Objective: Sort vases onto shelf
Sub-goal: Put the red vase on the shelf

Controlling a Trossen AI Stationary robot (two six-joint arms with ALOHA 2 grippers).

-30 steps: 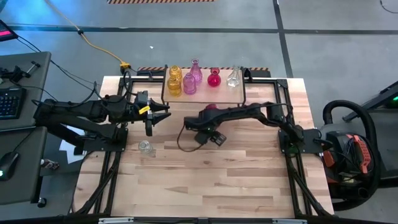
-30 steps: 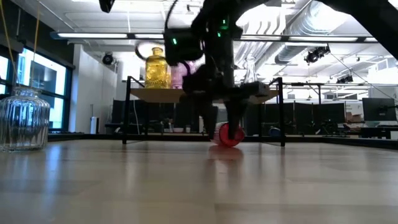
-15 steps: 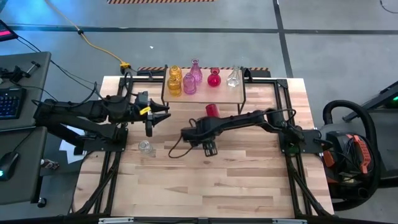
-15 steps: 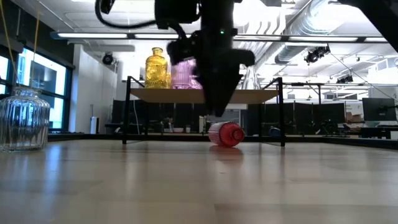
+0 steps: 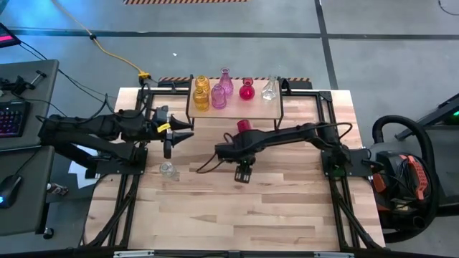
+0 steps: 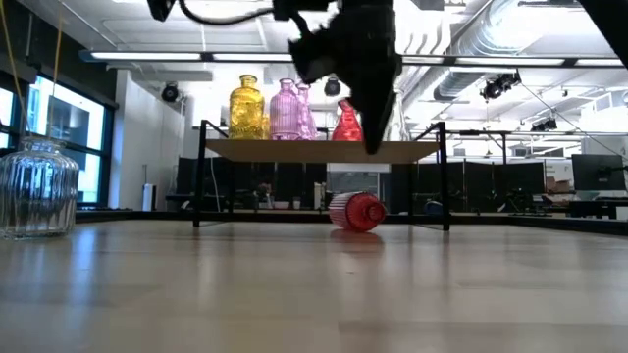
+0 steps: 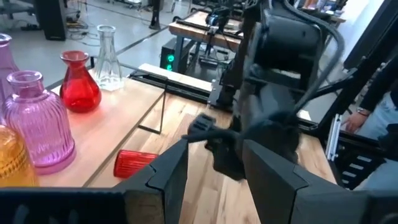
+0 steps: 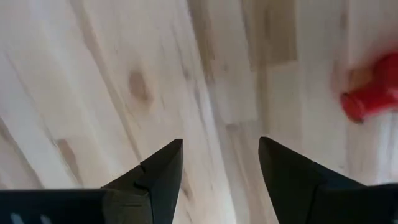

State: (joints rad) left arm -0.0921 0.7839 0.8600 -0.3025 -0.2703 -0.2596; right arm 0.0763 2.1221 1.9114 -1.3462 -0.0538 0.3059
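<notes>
The shelf [image 5: 275,107] [image 6: 319,151] stands at the table's far side. Yellow [image 5: 201,94], pink [image 5: 219,97], red [image 5: 247,89] and clear [image 5: 269,89] vases stand upright on its top. One red vase [image 5: 243,126] [image 6: 355,211] [image 7: 133,163] [image 8: 372,97] lies on its side on the table in front of the shelf. A clear vase [image 5: 168,170] [image 6: 37,188] stands on the table nearer the left. My right gripper [image 5: 244,174] [image 8: 221,155] hangs open above bare table, near side of the lying red vase. My left gripper [image 5: 179,135] [image 7: 214,171] waits open, left of the shelf.
My right arm [image 5: 287,136] [image 7: 273,93] stretches across the table in front of the shelf, beside the lying red vase. Bare wood lies toward the near edge [image 5: 237,222]. The shelf's thin black legs [image 6: 201,176] stand behind the red vase.
My right gripper has drawn away from the red vase lying in front of the shelf, rising and moving toward the table's near edge. The red vase stays on its side on the table.
</notes>
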